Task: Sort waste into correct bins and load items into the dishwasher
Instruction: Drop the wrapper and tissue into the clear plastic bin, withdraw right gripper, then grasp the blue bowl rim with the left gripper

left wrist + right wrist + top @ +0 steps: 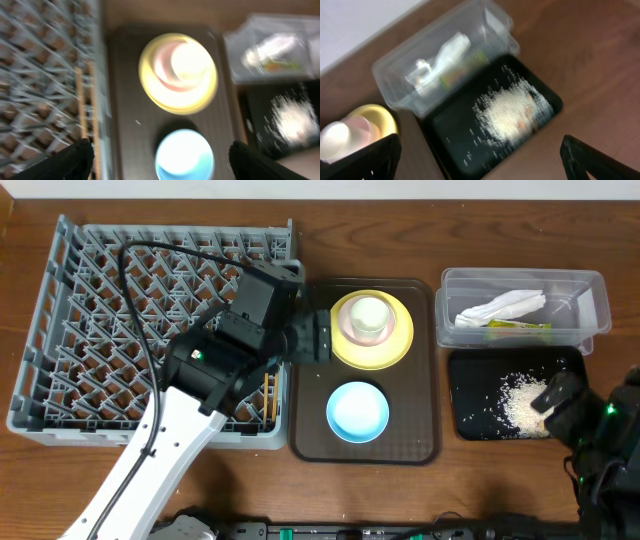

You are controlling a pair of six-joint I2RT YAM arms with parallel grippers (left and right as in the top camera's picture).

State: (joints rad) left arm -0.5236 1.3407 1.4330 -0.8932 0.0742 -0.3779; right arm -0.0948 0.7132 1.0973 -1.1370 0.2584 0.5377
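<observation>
Two bowls, a plate and a cup sit on the dark brown rectangular serving tray (415, 420), which I use as my landmark. At its far end the round yellow plate (395, 347) carries the pale pinkish-white bowl (346, 325), and the small white cup (368, 315) stands inside that bowl. At its near end the light blue bowl (357, 411) sits alone.

Just left of the serving tray stands the large square grey plastic dish rack (90, 310). The thin wooden chopsticks (267, 395) lie in it along the side facing the serving tray.

Just right of the serving tray, on the bench (470, 480), the clear plastic rectangular tub (590, 290) on the far side holds the crumpled white paper wrapper (505, 307) and the narrow orange-yellow-green packet (520, 330). On the near side, the shallow black rectangular tray (475, 395) holds the loose white rice-like scraps (522, 402).

My left gripper (322, 338) hovers over the serving tray's left edge beside the yellow plate, spread wide and holding nothing. My right gripper (556, 395) hangs well right of the serving tray, over the black tray, also spread wide and empty.
</observation>
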